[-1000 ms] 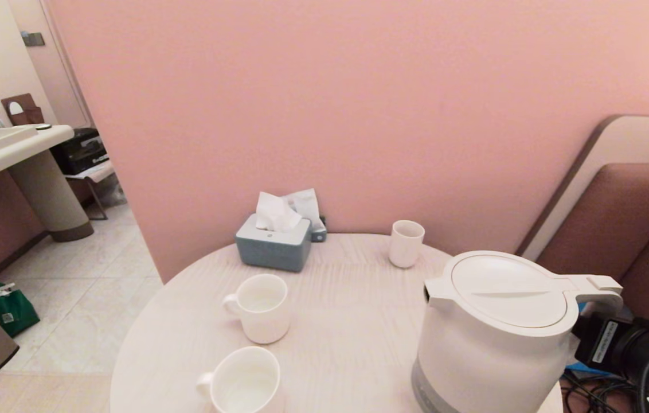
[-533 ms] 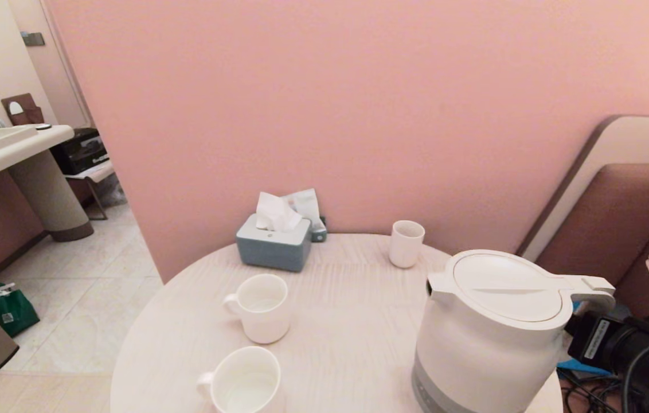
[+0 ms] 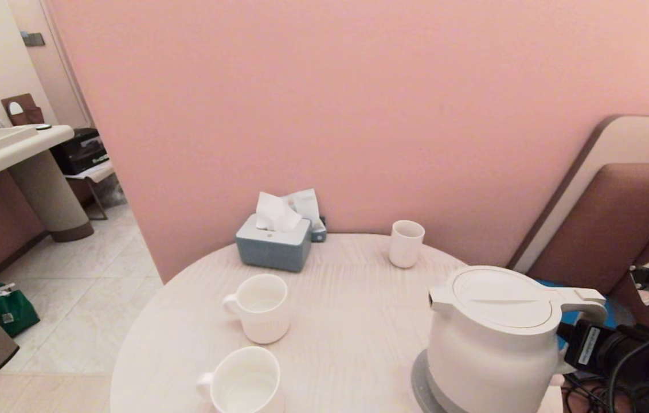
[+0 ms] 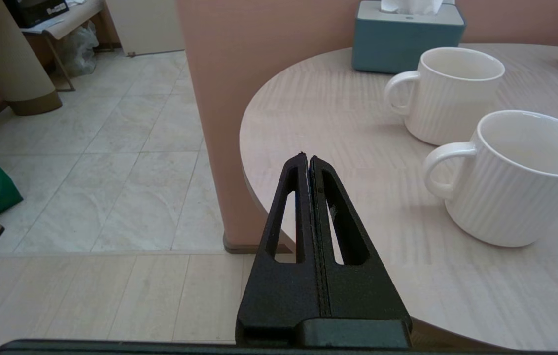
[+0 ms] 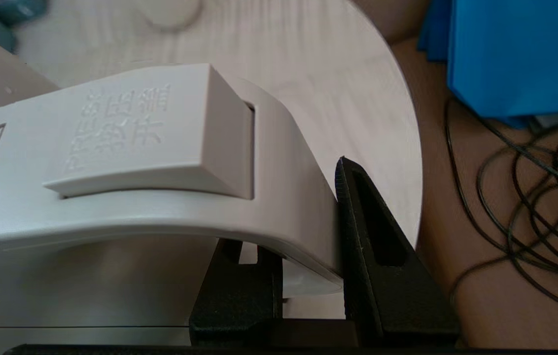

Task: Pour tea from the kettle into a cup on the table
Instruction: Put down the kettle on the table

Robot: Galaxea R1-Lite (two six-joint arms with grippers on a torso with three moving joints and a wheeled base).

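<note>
The white kettle (image 3: 496,338) stands upright and low at the table's (image 3: 347,298) front right, its grey bottom band (image 3: 421,380) at the tabletop. My right gripper (image 5: 298,222) is shut on the kettle's loop handle (image 5: 160,148), one finger on each side of it; in the head view the gripper shows at the handle, right of the kettle. Two white mugs (image 3: 258,307) (image 3: 244,381) stand left of the kettle. A small handleless cup (image 3: 406,243) is at the back. My left gripper (image 4: 307,157) hangs shut and empty off the table's left edge, near the mugs (image 4: 520,175).
A blue-grey tissue box (image 3: 274,244) sits at the back of the table against the pink wall. Upholstered panels (image 3: 605,218) lean on the right. Cables (image 5: 530,197) and a blue object (image 5: 515,54) lie on the floor beyond the table's right edge.
The kettle has come down from a raised position to the tabletop and shifted slightly left, with my right arm lowering along with it. The left gripper and cups have not moved.
</note>
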